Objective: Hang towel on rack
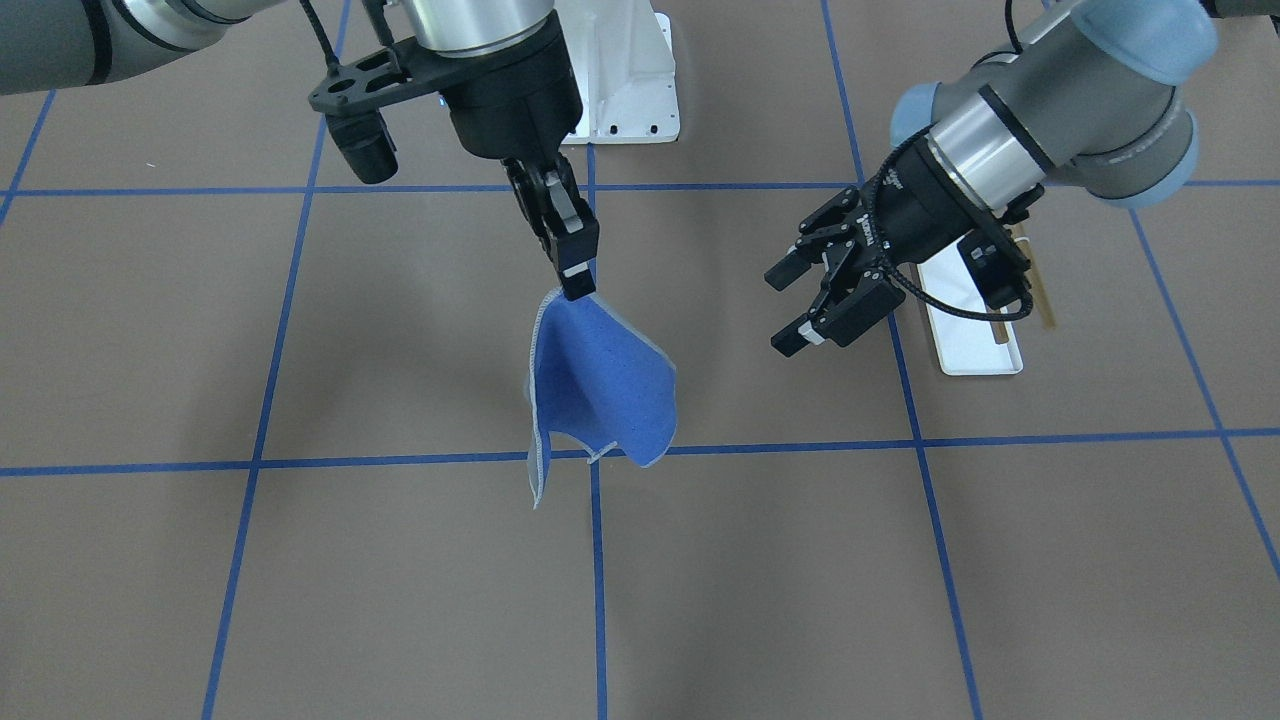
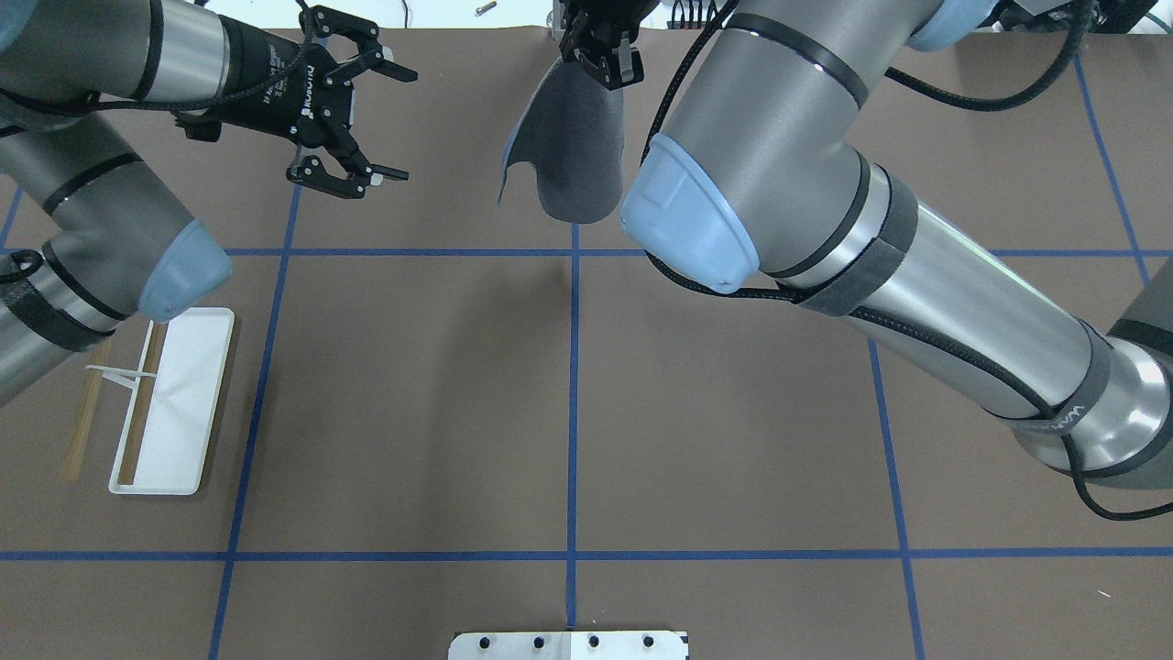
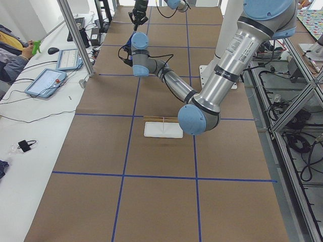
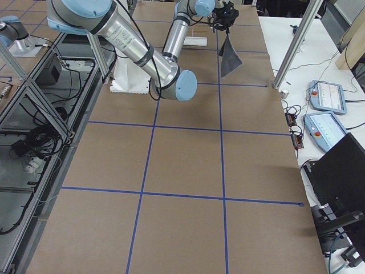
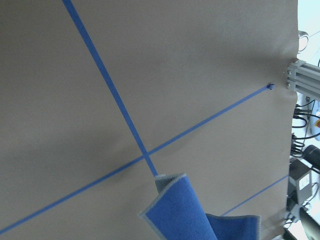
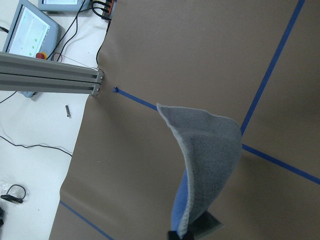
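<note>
The towel (image 1: pixel 600 390) hangs from one corner in my right gripper (image 1: pixel 578 285), which is shut on it above the table's middle. Its blue side faces the front-facing view. Its grey side shows in the overhead view (image 2: pixel 573 156) and the right wrist view (image 6: pixel 210 160). My right gripper (image 2: pixel 612 73) is at the far edge in the overhead view. My left gripper (image 1: pixel 788 308) is open and empty, held in the air to the towel's left (image 2: pixel 399 124). The rack (image 2: pixel 174 403), a white tray with two brown rods, stands under my left arm; it is partly hidden in the front-facing view (image 1: pixel 975 340).
The white bolted pedestal (image 1: pixel 625 90) stands at the robot's side of the table (image 2: pixel 568 644). Blue tape lines cross the brown table cover. An aluminium post (image 6: pixel 50 80) stands at the table's far edge, with tablets (image 4: pixel 325 94) on the side bench.
</note>
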`<state>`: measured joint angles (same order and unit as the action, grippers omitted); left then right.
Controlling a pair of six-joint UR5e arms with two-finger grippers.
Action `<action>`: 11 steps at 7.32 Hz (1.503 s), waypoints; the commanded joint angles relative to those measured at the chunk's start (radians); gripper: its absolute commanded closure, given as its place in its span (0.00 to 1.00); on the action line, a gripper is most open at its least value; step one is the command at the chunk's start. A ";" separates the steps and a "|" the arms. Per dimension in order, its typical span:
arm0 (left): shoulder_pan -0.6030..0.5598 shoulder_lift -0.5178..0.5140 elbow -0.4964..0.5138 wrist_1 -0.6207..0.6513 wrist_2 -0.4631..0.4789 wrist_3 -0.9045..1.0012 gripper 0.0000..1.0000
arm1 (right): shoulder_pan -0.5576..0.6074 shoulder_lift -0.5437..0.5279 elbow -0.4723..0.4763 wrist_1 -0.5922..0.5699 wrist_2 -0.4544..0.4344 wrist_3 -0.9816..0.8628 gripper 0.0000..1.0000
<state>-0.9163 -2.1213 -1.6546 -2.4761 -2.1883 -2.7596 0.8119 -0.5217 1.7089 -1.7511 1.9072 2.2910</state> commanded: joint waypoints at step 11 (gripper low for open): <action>0.097 -0.046 0.003 -0.070 0.209 -0.160 0.06 | -0.025 0.048 0.006 -0.001 -0.020 0.050 1.00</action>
<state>-0.8191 -2.1668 -1.6522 -2.5441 -1.9819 -2.9190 0.7856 -0.4736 1.6998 -1.7501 1.8847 2.3396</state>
